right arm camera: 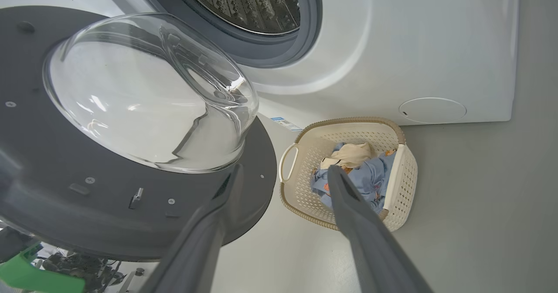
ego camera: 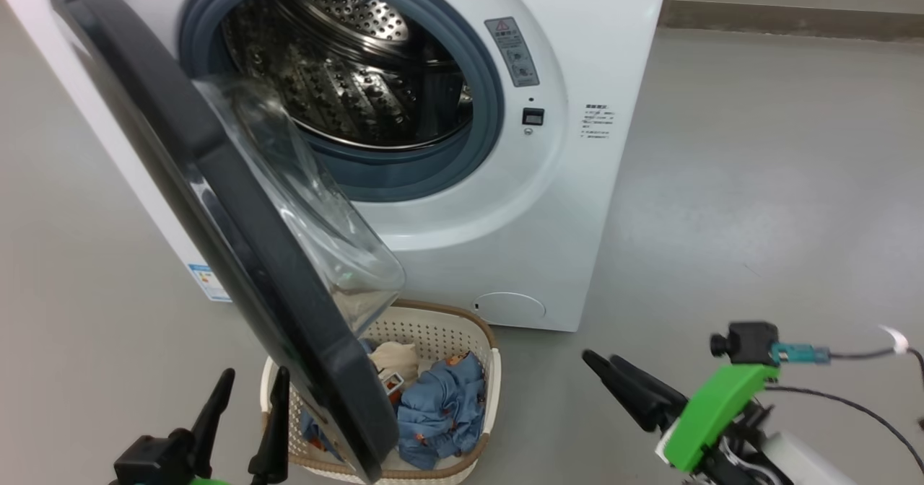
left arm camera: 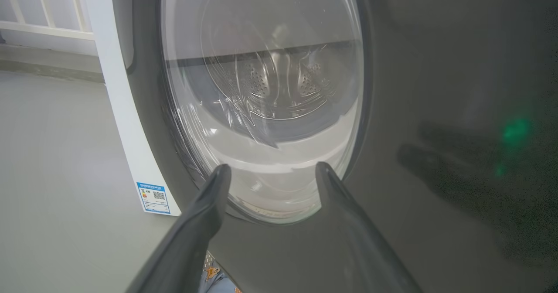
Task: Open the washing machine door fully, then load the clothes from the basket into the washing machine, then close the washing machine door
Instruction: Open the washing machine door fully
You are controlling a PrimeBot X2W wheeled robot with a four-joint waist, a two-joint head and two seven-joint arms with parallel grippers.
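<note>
There is 1 washing machine door, 1 basket, 1 washing machine and 2 grippers.

The door stands swung partway out on its left-hand hinge. Its clear glass bowl faces the 1 steel drum, and its lower edge hangs over the basket's left part. 1 small blue label sits at the machine's lower left corner.

The basket rests on the grey floor just before the machine's front. It holds the clothes: a bunched blue heap whose number cannot be told, plus 1 cream garment on top.

The left gripper is at the lower left, by the door's outer face. Its 2 fingers are spread wide and hold nothing; in the left wrist view they point at the glass, and whether they touch it cannot be told.

The right gripper hangs to the right of the basket. Its 2 fingers are also spread apart, empty and touching nothing, and in its own wrist view they aim between the door's rim and the basket.
</note>
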